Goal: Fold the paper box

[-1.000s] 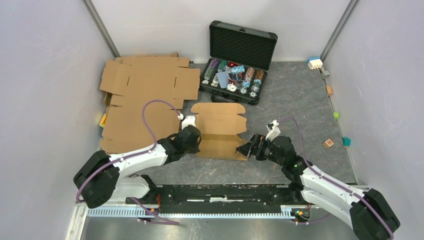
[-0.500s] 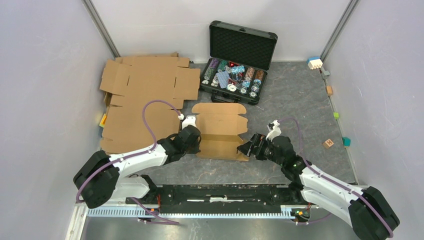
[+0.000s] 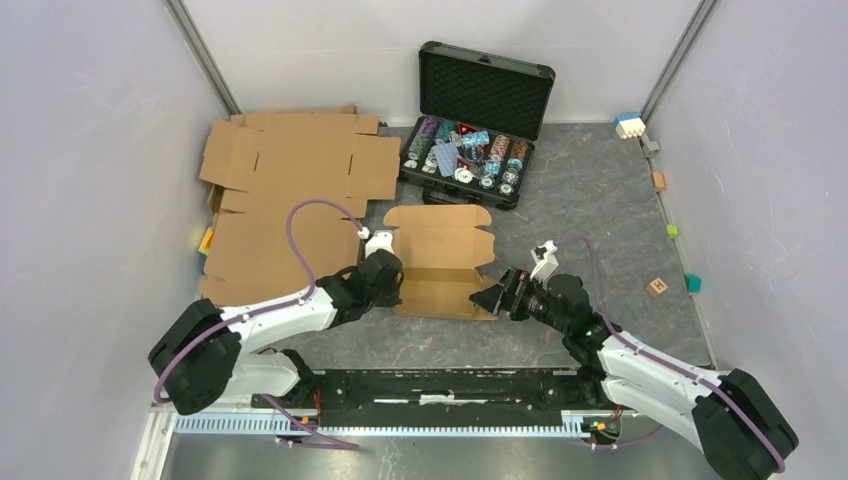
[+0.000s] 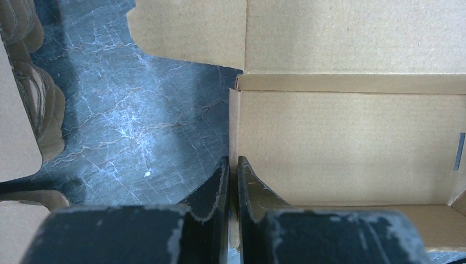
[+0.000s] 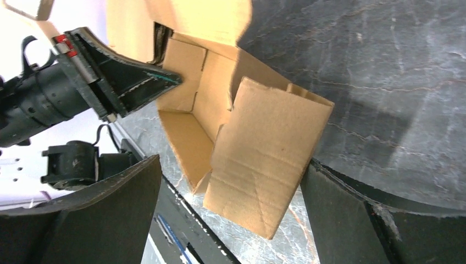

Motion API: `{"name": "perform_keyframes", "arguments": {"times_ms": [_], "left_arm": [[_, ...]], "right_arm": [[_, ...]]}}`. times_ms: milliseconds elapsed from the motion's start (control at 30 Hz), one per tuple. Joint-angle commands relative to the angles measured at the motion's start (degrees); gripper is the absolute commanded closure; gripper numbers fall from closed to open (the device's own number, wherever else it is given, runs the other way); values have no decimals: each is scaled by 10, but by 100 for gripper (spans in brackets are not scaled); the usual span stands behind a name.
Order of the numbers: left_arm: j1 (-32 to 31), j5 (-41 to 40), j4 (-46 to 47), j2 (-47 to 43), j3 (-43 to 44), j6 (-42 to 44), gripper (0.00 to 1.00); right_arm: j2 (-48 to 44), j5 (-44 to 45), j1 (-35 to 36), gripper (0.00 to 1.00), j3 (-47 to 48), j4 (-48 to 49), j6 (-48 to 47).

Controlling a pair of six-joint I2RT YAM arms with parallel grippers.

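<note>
Box half-formed, a gripper at each near corner

The paper box (image 3: 440, 240) lies open on the table (image 3: 600, 200) between the arms, near the case of chips (image 3: 470, 150) and beside the cardboard sheets (image 3: 280, 190). The left gripper (image 4: 233, 176) is pinched almost closed on the thin left side wall (image 4: 234, 126). The right gripper (image 5: 232, 165) is spread wide, with a loose end flap (image 5: 275, 148) standing between its fingers, apparently untouched. The board looks light and springy, stiff only across its panels, so it will likely slide or spring back unless held; best gripped by wall edges and flaps close to the creases
</note>
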Motion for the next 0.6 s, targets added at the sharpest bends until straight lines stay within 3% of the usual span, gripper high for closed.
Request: {"name": "perform_keyframes", "arguments": {"times_ms": [0,133,567], "left_arm": [[0,-2,7,9,17,11,98],[-4,-8,5,9,20,13,98],[-39,-74,-36,28,55,19,98]], "right_arm": [[1,-39,-2,1,0,67,5],[19,-38,-3,7,10,52,-21],[79,40,-3,10,76,-69,-121]]}}
